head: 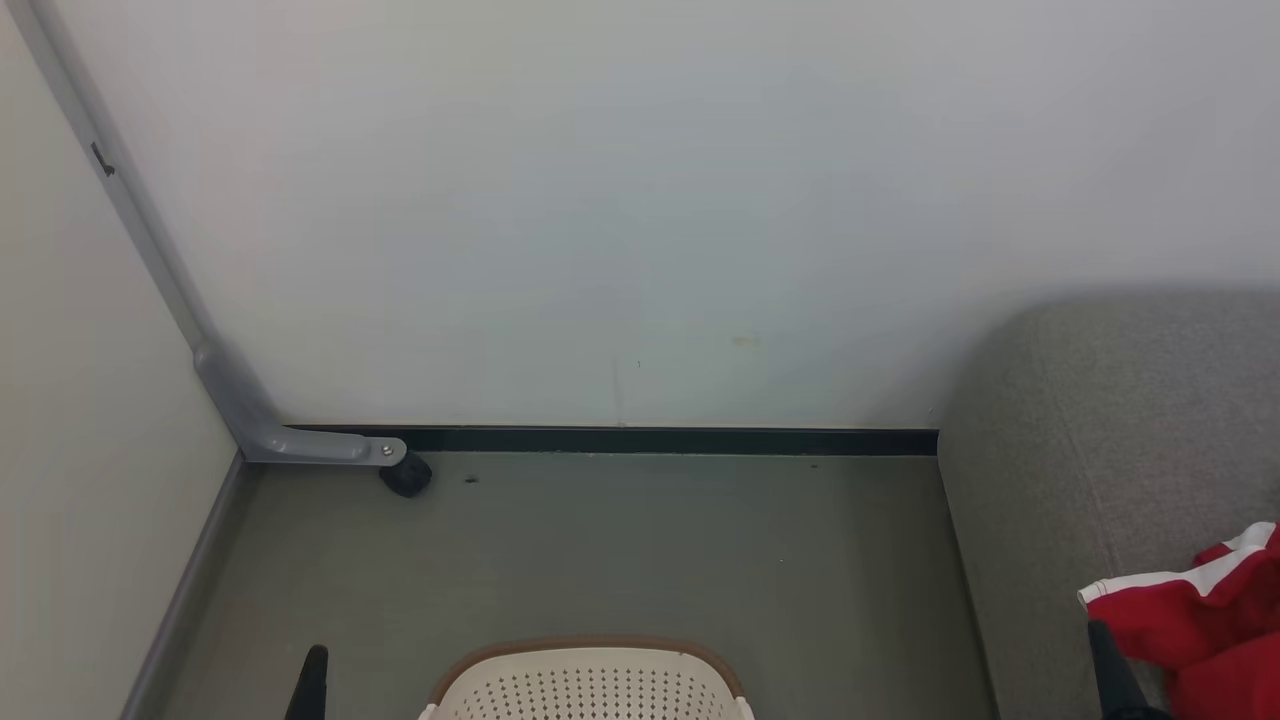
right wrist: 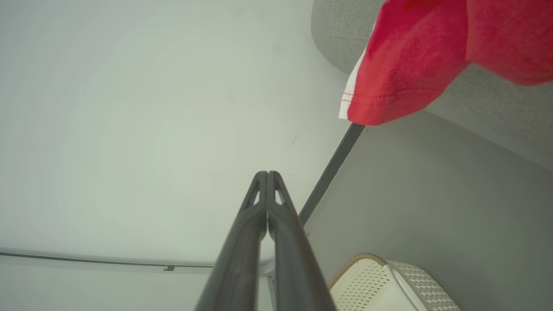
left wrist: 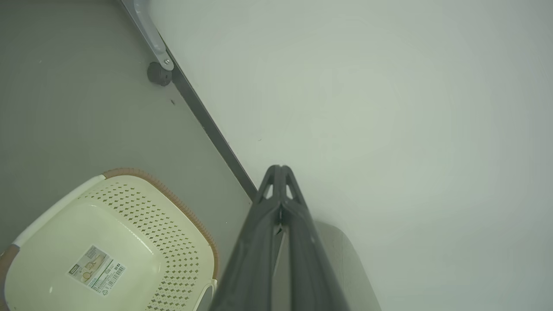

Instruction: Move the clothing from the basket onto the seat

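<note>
The cream basket (head: 590, 690) with its brown rim stands on the floor at the bottom middle of the head view. In the left wrist view the basket (left wrist: 142, 211) shows a bare bottom with a sticker label. Red clothing (head: 1215, 620) with white stripes lies on the grey seat (head: 1090, 440) at the right; in the right wrist view the clothing (right wrist: 410, 56) hangs over the edge of the seat (right wrist: 497, 108). My left gripper (left wrist: 281, 169) is shut on nothing, left of the basket. My right gripper (right wrist: 267, 173) is shut too, just left of the clothing and holding nothing.
A white wall with a black baseboard (head: 620, 440) closes the back. A grey partition leg with a black caster (head: 405, 475) stands at the back left corner. Grey floor (head: 650, 550) lies between basket, wall and seat.
</note>
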Available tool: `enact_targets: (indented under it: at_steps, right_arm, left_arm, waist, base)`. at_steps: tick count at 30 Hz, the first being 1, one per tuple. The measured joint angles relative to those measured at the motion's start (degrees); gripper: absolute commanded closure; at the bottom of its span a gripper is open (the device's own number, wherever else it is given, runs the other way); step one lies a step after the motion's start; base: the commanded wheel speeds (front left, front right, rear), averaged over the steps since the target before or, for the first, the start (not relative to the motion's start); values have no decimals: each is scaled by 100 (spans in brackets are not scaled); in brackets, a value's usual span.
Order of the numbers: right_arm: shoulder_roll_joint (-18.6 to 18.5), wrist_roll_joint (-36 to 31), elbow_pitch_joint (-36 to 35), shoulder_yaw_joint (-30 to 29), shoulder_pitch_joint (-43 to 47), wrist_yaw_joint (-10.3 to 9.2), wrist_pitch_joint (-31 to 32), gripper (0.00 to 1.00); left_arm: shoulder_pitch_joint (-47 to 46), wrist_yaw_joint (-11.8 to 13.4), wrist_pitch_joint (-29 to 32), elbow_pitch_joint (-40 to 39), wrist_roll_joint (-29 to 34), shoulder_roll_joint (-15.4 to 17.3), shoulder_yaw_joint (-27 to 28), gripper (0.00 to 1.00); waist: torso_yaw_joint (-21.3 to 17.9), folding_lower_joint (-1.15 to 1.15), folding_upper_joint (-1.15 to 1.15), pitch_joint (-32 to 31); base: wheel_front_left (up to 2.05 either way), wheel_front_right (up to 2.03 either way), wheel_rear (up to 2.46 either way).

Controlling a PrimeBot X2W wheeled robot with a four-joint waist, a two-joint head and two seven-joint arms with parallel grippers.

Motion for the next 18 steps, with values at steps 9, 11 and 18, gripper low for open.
enact_targets:
  at_steps: [9, 11, 18]
  right_arm:
    - [52, 736, 44, -190, -75, 60, 183, 100]
    - [68, 889, 44, -226, -126, 91, 224, 100]
    - [109, 1474, 68, -370, -181, 112, 365, 100]
  left_arm:
    - [-51, -48, 180, -64, -734, -5, 115, 100]
    - [-91, -48, 220, -89, -873, -9, 137, 100]
    - [-124, -51, 365, -143, -1466, -15, 220, 100]
  waist:
    - [-43, 0, 0, 19]
    - [-52, 0, 0, 24]
    - [-85, -1, 0, 39]
  base:
    - [0, 0, 0]
    - [0, 0, 0]
    - [0, 0, 0]
